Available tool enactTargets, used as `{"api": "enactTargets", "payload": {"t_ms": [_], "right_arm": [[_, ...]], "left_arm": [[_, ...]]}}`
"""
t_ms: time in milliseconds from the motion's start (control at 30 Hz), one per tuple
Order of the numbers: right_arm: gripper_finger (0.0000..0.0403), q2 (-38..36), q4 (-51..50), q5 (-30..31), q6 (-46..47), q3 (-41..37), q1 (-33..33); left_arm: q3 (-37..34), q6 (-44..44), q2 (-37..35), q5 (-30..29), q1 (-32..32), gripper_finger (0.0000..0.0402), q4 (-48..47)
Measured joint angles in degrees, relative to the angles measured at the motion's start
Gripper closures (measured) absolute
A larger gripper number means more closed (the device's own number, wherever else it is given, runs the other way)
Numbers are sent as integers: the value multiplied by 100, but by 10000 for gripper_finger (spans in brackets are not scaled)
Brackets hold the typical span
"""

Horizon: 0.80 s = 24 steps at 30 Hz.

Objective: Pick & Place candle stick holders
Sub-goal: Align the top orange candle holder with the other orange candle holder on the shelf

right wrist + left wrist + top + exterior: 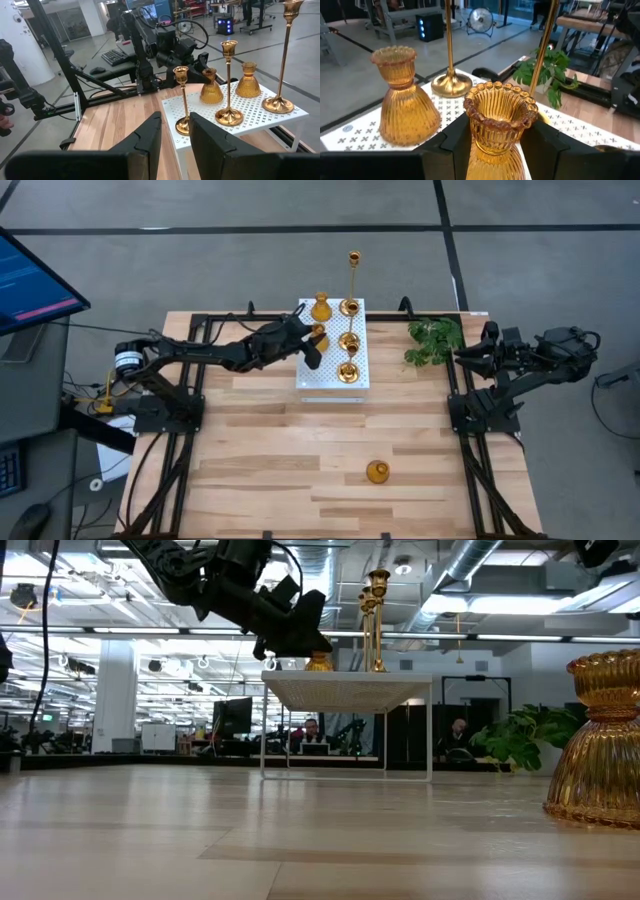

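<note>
The left gripper (312, 340) reaches over the white perforated stand (334, 379), its fingers closed around a ribbed amber glass holder (497, 125) at the stand's left side. This looks like the placing; next comes the set-down and release, clear of the twin amber holder (402, 97) and tall brass candlesticks (352, 280) close by. Another amber holder (377, 472) sits on the near table. The right gripper (175, 131) waits, parted, at the right beside the plant (433, 340).

On the box (334, 375) — five holders (349, 308); plant (434, 341) to its right; one holder (377, 472) alone on the table (260, 460) — near the front edge.

Glossy ribbed amber glass holder (497, 125); matt perforated white stand (333, 345).
</note>
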Motion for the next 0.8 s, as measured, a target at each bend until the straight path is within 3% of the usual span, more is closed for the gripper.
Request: {"api": "enactTargets", "payload": {"t_ms": [500, 800], "right_arm": [[312, 0, 7, 0, 4, 0, -2], [312, 2, 7, -13, 4, 0, -2]], "left_arm": [[212, 17, 366, -1, 0, 255, 84], [193, 22, 348, -66, -2, 196, 2]]}}
